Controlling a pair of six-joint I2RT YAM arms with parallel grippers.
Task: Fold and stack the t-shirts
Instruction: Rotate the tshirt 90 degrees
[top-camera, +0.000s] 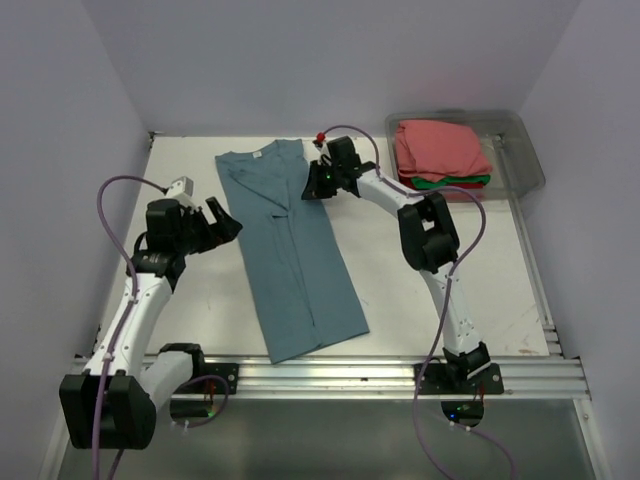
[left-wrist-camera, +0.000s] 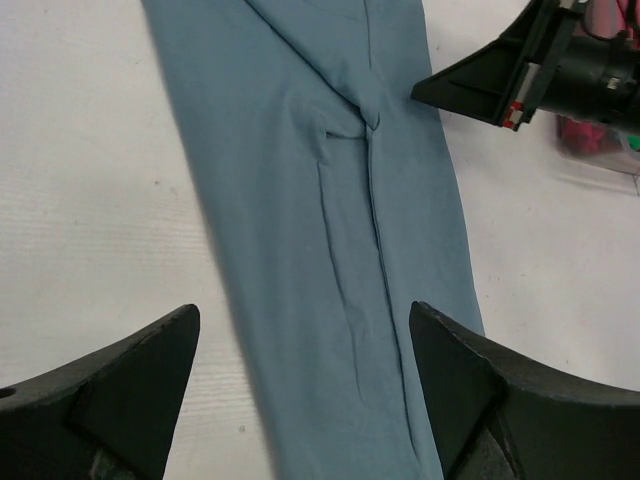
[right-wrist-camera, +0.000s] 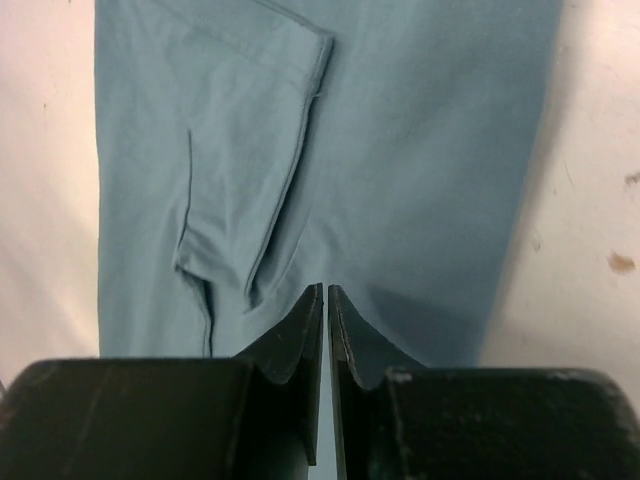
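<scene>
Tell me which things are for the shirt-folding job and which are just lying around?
For the job:
blue t-shirt
folded pink, green and red t-shirts
clear bin holding that stack
left gripper
right gripper

Just there:
purple cables
metal rail

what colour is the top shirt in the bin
The top shirt is salmon pink, clearest in the top external view.

**Free room / blockers**

Bare bench (top-camera: 200, 300) is open left of the slate-blue t-shirt (top-camera: 295, 270), and at near right beyond the right arm (top-camera: 430, 235). That arm runs near to far beside the shirt. Right fingers (right-wrist-camera: 290, 340), closed together, sit at the shirt's far right edge. Left fingers (left-wrist-camera: 130, 390), spread wide, hover at its left edge. Clear bin (top-camera: 525, 150) with folded t-shirts (top-camera: 440, 148) fills the far right corner. Walls (top-camera: 60, 150) close left, far and right.
</scene>
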